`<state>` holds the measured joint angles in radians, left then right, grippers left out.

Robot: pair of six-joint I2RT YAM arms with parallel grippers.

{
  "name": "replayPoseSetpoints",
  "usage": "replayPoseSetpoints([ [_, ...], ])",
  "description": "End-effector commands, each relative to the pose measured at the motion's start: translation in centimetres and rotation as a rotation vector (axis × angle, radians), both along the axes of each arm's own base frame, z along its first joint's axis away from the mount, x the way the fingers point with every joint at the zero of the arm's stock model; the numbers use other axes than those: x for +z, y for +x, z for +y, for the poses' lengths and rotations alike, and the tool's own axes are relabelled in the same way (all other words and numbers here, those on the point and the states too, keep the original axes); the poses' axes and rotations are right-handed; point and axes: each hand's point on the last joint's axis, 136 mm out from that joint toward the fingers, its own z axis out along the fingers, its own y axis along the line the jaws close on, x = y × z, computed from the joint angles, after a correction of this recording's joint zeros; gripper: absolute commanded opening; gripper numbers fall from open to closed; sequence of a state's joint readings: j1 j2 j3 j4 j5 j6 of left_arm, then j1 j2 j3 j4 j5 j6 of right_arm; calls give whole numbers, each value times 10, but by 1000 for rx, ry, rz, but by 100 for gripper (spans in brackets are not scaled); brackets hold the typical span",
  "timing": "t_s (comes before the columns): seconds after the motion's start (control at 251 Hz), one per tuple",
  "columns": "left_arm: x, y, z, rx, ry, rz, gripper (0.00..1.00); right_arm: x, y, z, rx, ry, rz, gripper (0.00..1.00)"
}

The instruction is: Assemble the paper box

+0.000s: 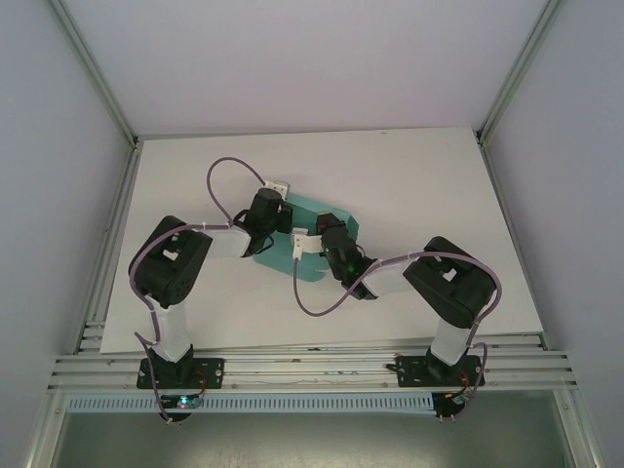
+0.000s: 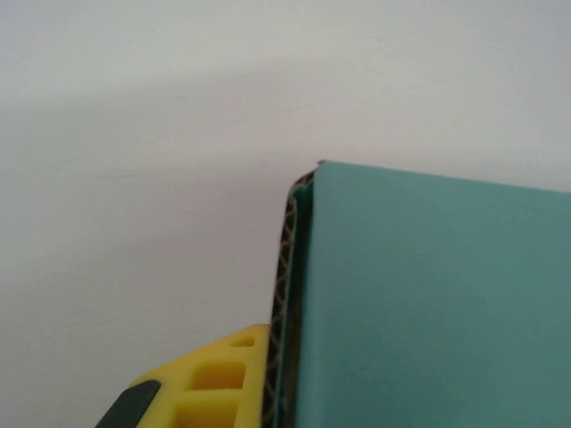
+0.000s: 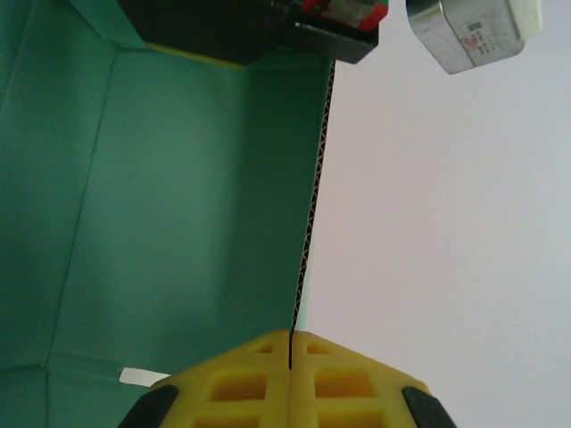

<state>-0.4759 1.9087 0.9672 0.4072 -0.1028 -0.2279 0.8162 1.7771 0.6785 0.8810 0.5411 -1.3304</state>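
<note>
The teal paper box lies partly folded at the table's middle, with both arms meeting over it. My left gripper is on its left side. In the left wrist view a teal wall stands upright, and my left gripper is shut on its doubled corrugated edge. One yellow finger shows; the other is hidden behind the card. My right gripper is on the box's right side. In the right wrist view the right gripper is shut on a thin upright card wall, beside the teal inner panels.
The white table runs wide around the box, inside a frame of grey rails at the near edge. In the right wrist view the left arm's dark wrist and its silver camera hang close above the box.
</note>
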Motion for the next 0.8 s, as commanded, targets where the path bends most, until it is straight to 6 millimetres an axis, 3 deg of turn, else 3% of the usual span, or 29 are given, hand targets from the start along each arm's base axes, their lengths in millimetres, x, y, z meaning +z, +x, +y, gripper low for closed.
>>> replayPoseSetpoints([
  [0.0, -46, -9, 50, 269, 90, 105, 0, -26, -6, -8, -34, -22, 88, 0],
  [0.192, -41, -15, 65, 364, 224, 79, 0, -31, -1, -16, -76, 0, 104, 0],
  [0.447, -34, -32, 28, 131, 12, 106, 0, -29, 5, -21, -75, 30, 108, 0],
  [0.551, -29, -36, 20, 79, -19, 105, 43, -26, 1, -21, -58, 38, 111, 0],
  [0.599, -25, -37, 20, 76, -31, 104, 52, -25, -2, -21, -52, 43, 121, 0],
  [0.794, -11, -38, 22, 61, -44, 81, 53, -31, -9, -23, -34, 35, 157, 0],
])
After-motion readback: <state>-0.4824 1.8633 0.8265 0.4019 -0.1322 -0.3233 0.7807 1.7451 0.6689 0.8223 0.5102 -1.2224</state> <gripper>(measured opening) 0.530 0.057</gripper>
